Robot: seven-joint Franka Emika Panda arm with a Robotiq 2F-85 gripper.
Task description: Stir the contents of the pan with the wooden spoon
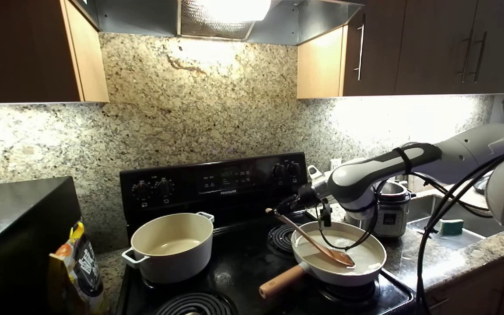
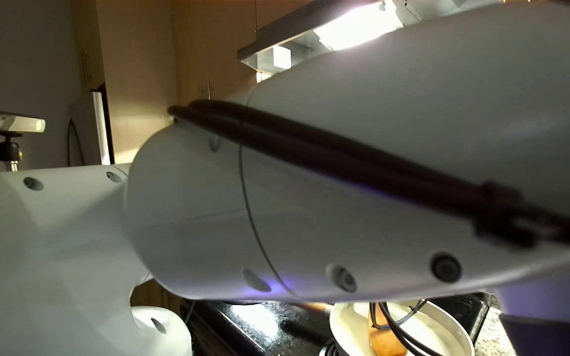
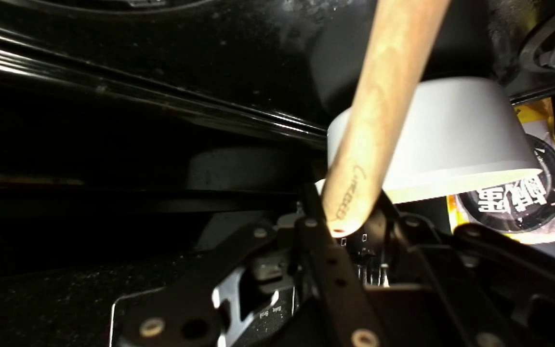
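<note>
The wooden spoon (image 1: 312, 240) slants into the pan (image 1: 339, 278), held near its handle tip (image 3: 352, 197).
The jaws pinch the rounded wood, bowl (image 1: 341, 257) down at the pale contents (image 1: 365, 253). Likely light and stiff, it may twist under drag; a hold lower on the handle should steady it.

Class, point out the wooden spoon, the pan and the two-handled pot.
Wooden spoon (image 3: 382, 115), wrist view: on its handle.
Pan (image 1: 344, 279), in an exterior view: on its outer wall.
Two-handled pot (image 1: 182, 261), in an exterior view: on its outer wall.
</note>
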